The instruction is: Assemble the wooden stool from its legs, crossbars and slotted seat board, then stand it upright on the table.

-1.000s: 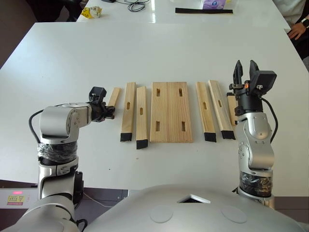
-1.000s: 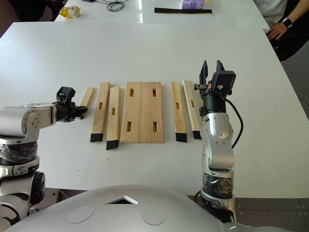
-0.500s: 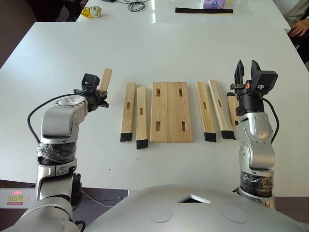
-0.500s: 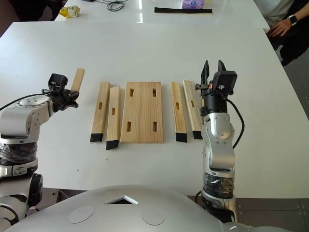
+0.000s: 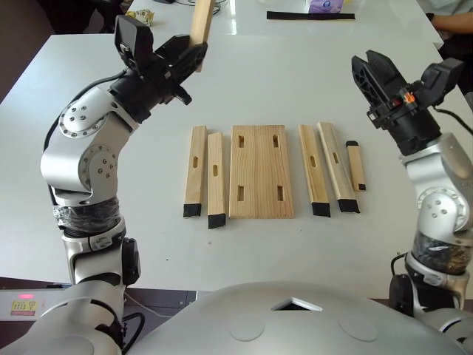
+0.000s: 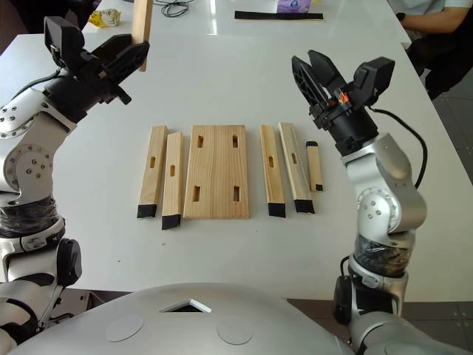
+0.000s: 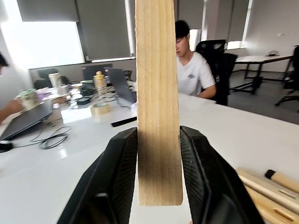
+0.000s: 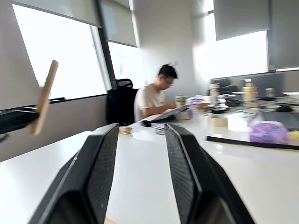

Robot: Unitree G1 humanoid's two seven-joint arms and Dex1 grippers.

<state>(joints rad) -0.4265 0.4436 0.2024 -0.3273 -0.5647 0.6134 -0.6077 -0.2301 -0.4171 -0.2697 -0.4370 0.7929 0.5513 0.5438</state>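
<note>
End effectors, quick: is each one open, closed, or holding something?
Left end effector: closed on a wooden crossbar, held upright.
Right end effector: open, holding nothing.

Head stereo pair steeply down over one shared table (image 5: 295,81); both wrist cameras level, roomward.

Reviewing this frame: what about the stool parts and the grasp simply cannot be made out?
- The crossbar: upper end cut off by the top edge in the eye views and left wrist view, so its length is unknown.
- Its gripped stretch: covered by the jaws of the left gripper, eye views.
- The seat board and legs: undersides hidden against the table.
- The short black-tipped piece: too small to tell any slots.
</note>
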